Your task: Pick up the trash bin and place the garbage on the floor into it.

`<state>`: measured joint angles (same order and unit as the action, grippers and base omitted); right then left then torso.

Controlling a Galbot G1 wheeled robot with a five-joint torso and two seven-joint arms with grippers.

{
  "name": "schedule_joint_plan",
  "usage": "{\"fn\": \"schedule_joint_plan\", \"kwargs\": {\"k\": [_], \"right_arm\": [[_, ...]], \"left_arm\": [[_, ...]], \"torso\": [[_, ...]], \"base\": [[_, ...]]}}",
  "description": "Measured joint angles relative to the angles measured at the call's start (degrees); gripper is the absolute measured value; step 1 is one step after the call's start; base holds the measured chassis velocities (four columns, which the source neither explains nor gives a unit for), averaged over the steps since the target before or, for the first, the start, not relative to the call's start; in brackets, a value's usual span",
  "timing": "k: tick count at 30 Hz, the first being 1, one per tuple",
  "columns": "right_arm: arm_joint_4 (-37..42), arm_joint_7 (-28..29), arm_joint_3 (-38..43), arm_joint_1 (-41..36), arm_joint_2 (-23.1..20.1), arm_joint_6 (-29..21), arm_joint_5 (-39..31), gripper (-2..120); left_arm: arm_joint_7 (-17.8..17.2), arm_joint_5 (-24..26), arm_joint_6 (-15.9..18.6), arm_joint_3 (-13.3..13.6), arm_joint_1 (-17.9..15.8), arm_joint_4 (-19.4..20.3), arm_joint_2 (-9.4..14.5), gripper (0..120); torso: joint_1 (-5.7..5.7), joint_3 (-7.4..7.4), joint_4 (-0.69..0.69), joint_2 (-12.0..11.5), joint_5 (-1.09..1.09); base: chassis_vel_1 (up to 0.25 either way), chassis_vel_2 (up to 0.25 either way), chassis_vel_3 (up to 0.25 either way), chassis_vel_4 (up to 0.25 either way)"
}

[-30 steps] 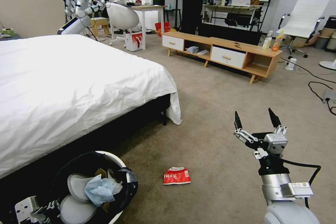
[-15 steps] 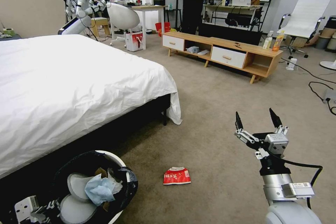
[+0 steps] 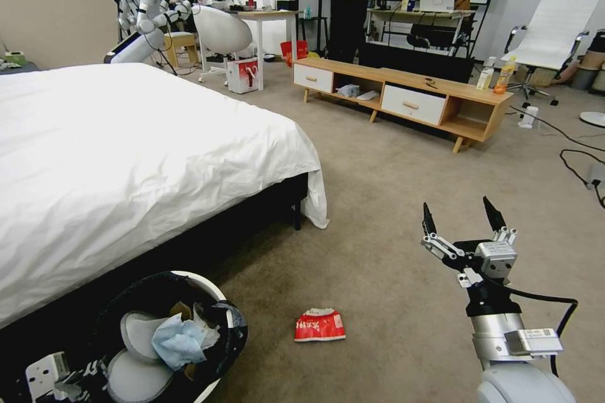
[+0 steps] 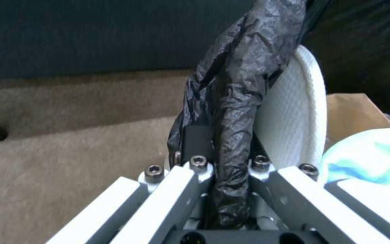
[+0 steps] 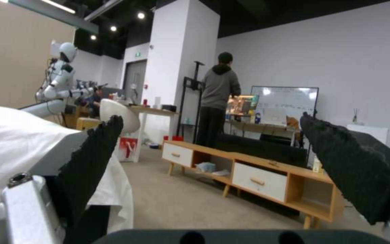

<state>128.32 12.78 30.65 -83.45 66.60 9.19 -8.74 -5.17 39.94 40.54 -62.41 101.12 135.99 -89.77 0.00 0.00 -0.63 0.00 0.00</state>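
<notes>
The trash bin (image 3: 224, 316), white with a black bag liner, hangs at the lower left of the head view. My left gripper (image 3: 82, 378) holds its near rim. Up close in the left wrist view, that gripper (image 4: 224, 162) is shut on the bin's bagged rim (image 4: 249, 84). Inside the bin lie a light blue face mask (image 3: 178, 341) and a brown paper bag (image 4: 348, 115). A red-white snack wrapper (image 3: 319, 325) lies on the floor (image 3: 378, 189), right of the bin. My right gripper (image 3: 460, 216) hovers open above the carpet, right of and beyond the wrapper, holding nothing.
A bed (image 3: 126, 151) with a white cover stands at the left, its dark frame close beside the bin. A low wooden cabinet (image 3: 403, 97) stands across the room. Cables (image 3: 576, 160) run along the floor at the right. Open carpet lies between bed and cabinet.
The whole head view has shifted slightly, so the camera moved; the wrapper now sits a little lower in the picture. Both grippers keep their poses.
</notes>
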Motion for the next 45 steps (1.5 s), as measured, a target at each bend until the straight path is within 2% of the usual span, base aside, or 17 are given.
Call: {"fn": "schedule_joint_plan", "kwargs": {"k": [7, 21, 31, 35, 38, 40, 41, 43, 45], "right_arm": [[-0.13, 0.02, -0.34, 0.16, -0.21, 0.25, -0.06, 100], [-0.79, -1.2, -0.61, 0.52, -0.83, 1.55, -0.2, 100], [-1.17, -1.4, -0.99, 1.65, -4.34, 0.95, -1.72, 100], [-1.17, -0.88, -3.04, 4.21, -8.41, -2.64, -5.05, 100], [-1.14, -0.56, -4.03, 5.33, -9.75, -4.25, -6.09, 100], [-1.03, 0.85, -7.22, 8.75, -12.7, -8.31, -10.35, 100], [-1.03, 0.85, -7.22, 8.75, -12.7, -8.31, -10.35, 100], [-0.25, 2.93, -11.72, 14.82, -16.18, -15.79, -18.17, 100], [0.07, 3.34, -12.97, 16.73, -17.33, -17.68, -20.48, 100]], "left_arm": [[0.0, -0.05, -0.02, 0.08, -0.06, -0.08, -0.05, 1], [0.16, -0.41, -0.02, 0.22, -0.03, -0.14, -0.05, 1], [0.23, -0.61, 0.56, -1.05, 0.49, -0.18, 0.59, 1], [0.94, -1.31, 0.6, -2.19, 1.25, -0.27, 0.98, 1], [1.04, -1.31, 0.61, -2.23, 1.34, -0.3, 1.01, 1], [1.09, -1.4, 0.61, -2.23, 1.36, -0.37, 1.01, 1], [1.09, -1.4, 0.61, -2.23, 1.36, -0.37, 1.01, 1], [1.18, -1.56, 0.61, -1.92, 1.31, -0.4, 0.95, 1], [1.18, -1.6, 0.68, -1.6, 1.01, -0.49, 1.12, 1]], "torso": [[0.0, 0.01, 0.0, -0.01, -0.01], [0.0, 0.0, 0.0, -0.01, -0.01], [0.0, 0.0, 0.0, -0.01, 0.0], [0.0, 0.0, 0.01, -0.01, 0.0], [0.0, 0.0, 0.0, -0.01, -0.01], [0.0, 0.0, -0.01, -0.01, 0.01], [0.0, 0.0, -0.01, -0.01, 0.01], [0.0, 0.0, 0.04, 0.0, -0.01], [0.0, 0.0, 0.05, 0.0, 0.01]], "base": [[-0.095, 0.123, 0.106, -0.098], [0.0, 0.0, 0.0, 0.0], [0.0, 0.0, 0.0, 0.0], [0.0, 0.0, 0.0, 0.0], [0.0, 0.0, 0.0, 0.0], [0.0, 0.0, 0.0, 0.0], [0.0, 0.0, 0.0, 0.0], [0.0, 0.0, 0.0, 0.0], [0.0, 0.0, 0.0, 0.0]]}}
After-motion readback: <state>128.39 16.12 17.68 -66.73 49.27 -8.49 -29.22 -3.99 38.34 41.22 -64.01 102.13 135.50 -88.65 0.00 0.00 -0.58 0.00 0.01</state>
